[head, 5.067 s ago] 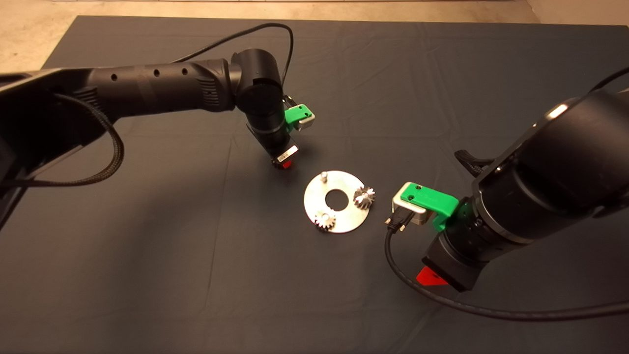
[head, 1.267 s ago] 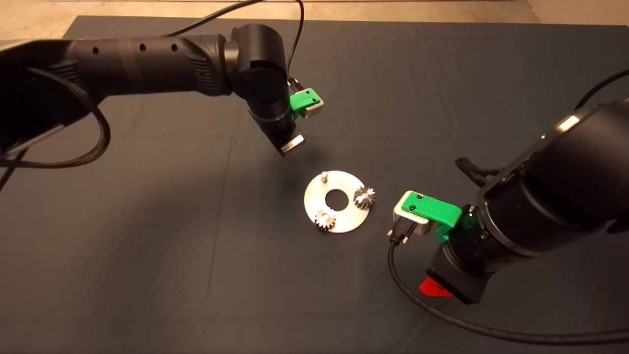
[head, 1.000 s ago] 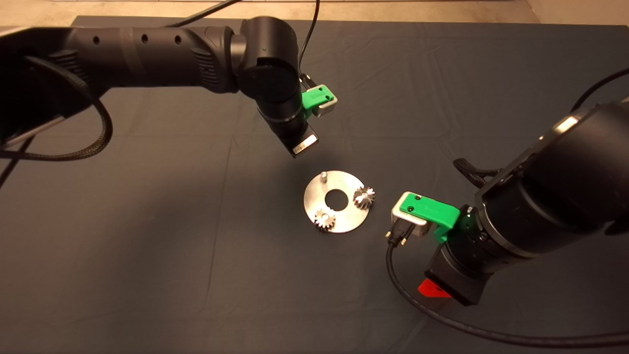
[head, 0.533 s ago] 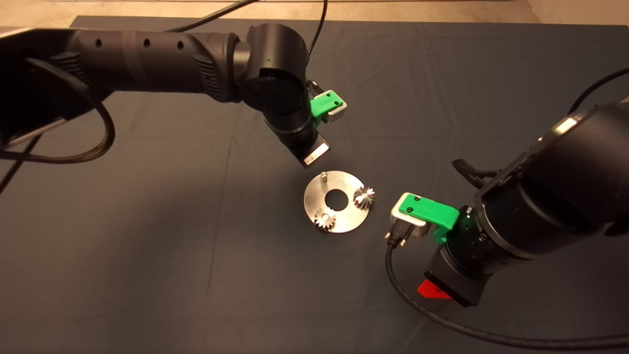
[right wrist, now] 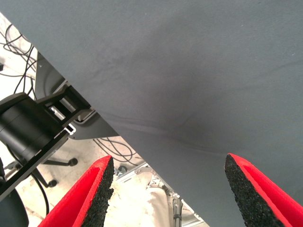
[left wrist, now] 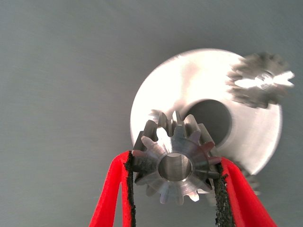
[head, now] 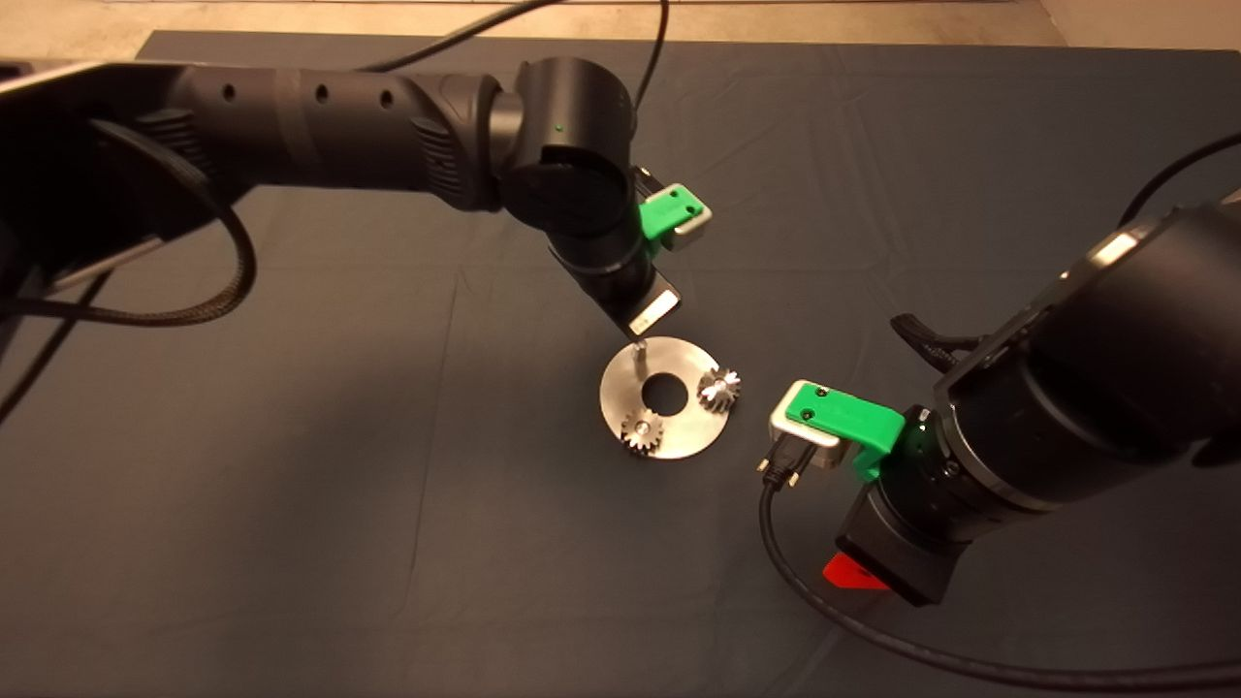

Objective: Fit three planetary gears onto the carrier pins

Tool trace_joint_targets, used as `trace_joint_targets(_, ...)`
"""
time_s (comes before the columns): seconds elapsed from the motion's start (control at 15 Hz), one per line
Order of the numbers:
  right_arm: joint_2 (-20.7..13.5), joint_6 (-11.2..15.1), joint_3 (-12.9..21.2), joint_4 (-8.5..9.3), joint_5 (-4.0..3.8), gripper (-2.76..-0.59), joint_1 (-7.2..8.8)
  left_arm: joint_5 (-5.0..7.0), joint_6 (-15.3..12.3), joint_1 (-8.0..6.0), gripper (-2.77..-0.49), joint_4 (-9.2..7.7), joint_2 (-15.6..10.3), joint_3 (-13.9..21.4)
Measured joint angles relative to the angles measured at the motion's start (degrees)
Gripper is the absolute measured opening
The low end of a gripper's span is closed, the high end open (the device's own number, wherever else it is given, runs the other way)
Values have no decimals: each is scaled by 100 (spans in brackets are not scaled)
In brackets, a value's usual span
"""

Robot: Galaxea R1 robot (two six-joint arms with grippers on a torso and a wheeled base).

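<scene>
A flat silver disc (head: pixel 679 431) lies mid-mat with two planetary gears seated on it, one at its right (head: pixel 718 389) and one at its near side (head: pixel 641 430). A bare carrier pin (head: pixel 638 352) stands at the disc's far left. My left gripper (left wrist: pixel 174 189) hangs just above that pin, shut on a third steel gear (left wrist: pixel 175 158), which the left wrist view shows over the disc (left wrist: pixel 189 80) beside the centre hole. In the head view the wrist hides those fingers. My right gripper (right wrist: pixel 168 189) is open and holds nothing, parked right of the disc over the mat.
The dark mat (head: pixel 291 485) covers the table, with pale floor beyond its far edge. A black cable (head: pixel 834 620) trails from the right wrist across the mat. The right wrist view shows the mat's edge, a stand and floor cables (right wrist: pixel 28 61).
The left arm has carried its gear rightward and up from the mat left of the disc to just above the bare pin. The right arm has barely shifted.
</scene>
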Motion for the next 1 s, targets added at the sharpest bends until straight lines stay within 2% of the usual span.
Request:
trace_joint_targets(0.13,0,0,0,0,1,-163,0,-6,-5,103,-251,4,59,-86)
trace_joint_targets(0.4,0,-1,0,0,2,-163,0,9,0,127,-251,11,62,-159)
trace_joint_targets(0.53,0,0,0,0,2,-163,1,7,0,153,-251,84,47,-187)
trace_joint_targets(0.67,0,0,0,0,0,-163,0,9,0,180,-251,227,34,-190)
trace_joint_targets(0.87,0,0,9,2,0,-163,1,6,0,189,-251,240,34,-212)
trace_joint_targets(1.0,0,0,11,2,4,-163,0,5,0,323,-251,401,50,-328)
